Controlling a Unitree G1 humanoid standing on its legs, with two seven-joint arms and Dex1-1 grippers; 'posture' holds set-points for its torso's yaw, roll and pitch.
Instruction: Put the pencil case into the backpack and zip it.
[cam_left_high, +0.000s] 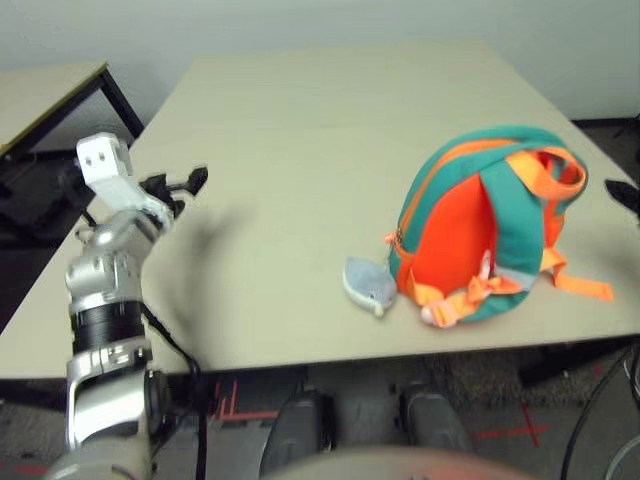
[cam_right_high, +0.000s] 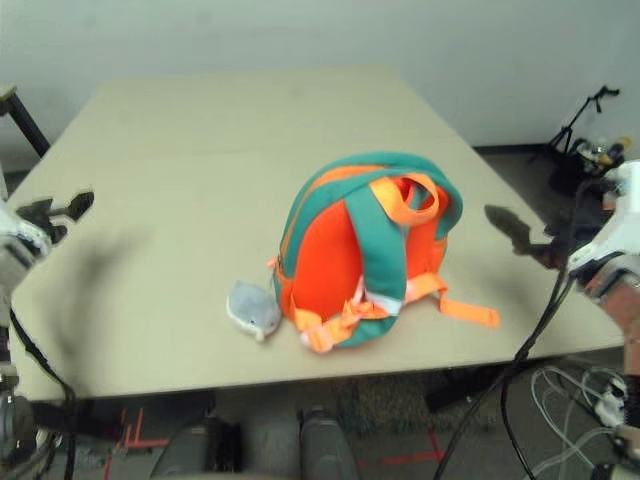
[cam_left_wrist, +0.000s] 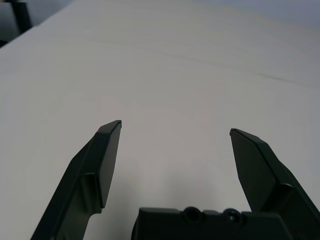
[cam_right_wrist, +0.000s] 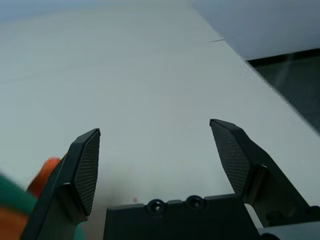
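The teal backpack (cam_left_high: 480, 230) with orange trim and straps lies on the tan table (cam_left_high: 300, 120) at the right, strap side towards me. The grey plush pencil case rests on the table by the backpack's lower left corner. The pencil case shows in both eye views. My left gripper (cam_left_high: 185, 183) hovers open over the table's left edge, far from the backpack; the left wrist view shows only bare tabletop between its fingers (cam_left_wrist: 107, 160). To the right of the backpack, my right gripper (cam_right_high: 515, 228) is open with nothing in it. A sliver of backpack (cam_right_wrist: 20, 200) shows beside one finger.
A second table (cam_left_high: 40, 100) stands off to the far left. On the floor at the right are cables (cam_right_high: 560, 390) and a black stand (cam_right_high: 580, 125). The table's front edge runs just below the backpack.
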